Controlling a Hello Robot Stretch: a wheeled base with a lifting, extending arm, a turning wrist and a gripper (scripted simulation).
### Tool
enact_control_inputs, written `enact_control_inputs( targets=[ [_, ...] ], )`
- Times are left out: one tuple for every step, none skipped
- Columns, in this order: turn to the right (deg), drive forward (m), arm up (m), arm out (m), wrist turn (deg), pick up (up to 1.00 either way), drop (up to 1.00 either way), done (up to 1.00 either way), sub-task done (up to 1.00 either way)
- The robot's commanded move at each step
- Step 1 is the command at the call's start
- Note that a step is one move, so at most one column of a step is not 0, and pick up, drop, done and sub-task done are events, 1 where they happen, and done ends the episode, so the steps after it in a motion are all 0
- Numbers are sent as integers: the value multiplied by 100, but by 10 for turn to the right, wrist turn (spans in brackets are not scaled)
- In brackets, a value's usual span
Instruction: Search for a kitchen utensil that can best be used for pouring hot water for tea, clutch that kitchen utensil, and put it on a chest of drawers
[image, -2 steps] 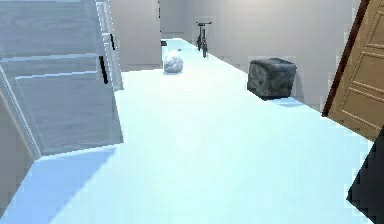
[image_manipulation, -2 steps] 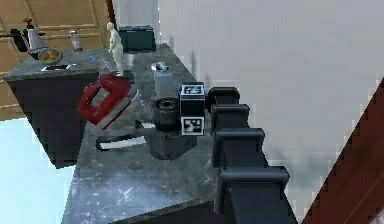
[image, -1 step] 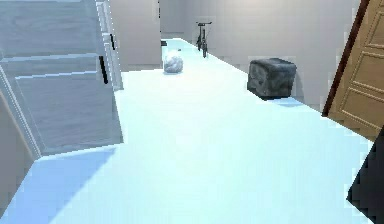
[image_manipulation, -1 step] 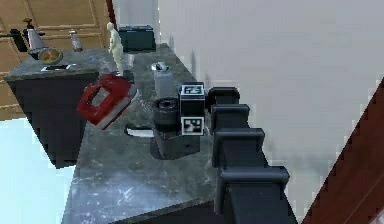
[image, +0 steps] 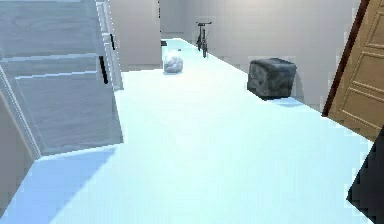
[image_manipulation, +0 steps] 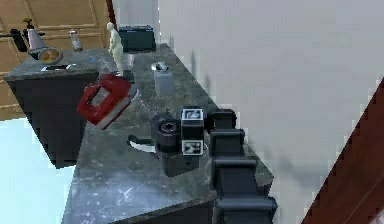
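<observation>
The search looks done. On the dark stone counter (image_manipulation: 120, 170) stands a red vessel with a red handle, which I take for the kettle (image_manipulation: 105, 100). It rests on the counter top, tilted a little in the picture, with bare stone around its base.

The arm (image_manipulation: 240, 185) reaches out over the counter, and the hand (image_manipulation: 143, 143) lies at about four o'clock from the kettle, near it. Whether the two touch cannot be told. I cannot tell how the hand stands, wide or narrow, nor whether it holds anything. Since the kettle sits on the stone, I judge that the clutch is not yet made.

Beyond the kettle, at about one o'clock from it, is a glass (image_manipulation: 160, 78). Farther out at twelve o'clock stand a pale figure (image_manipulation: 117, 45) and a dark box (image_manipulation: 137, 37). They are well apart from the hand and should not hinder a lift, though the glass is the nearest thing to knock.

The forward view looks down a pale floor (image: 200, 150). A white door (image: 60, 80) is at nine o'clock and a wooden door (image: 362, 70) at three. A grey block (image: 272, 77) lies at one o'clock, with a pale bundle (image: 174, 63) and a bicycle (image: 203, 38) near twelve.

What is left, as I read it, is most of the work: close in on the kettle, take it, lift it clear, then drive off to a chest of drawers and set it down there. The task is roughly a third along.
</observation>
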Motion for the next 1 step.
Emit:
enact_control_inputs(
  targets=[
    [0,0,0,0,0,100,0,0,0]
  ],
)
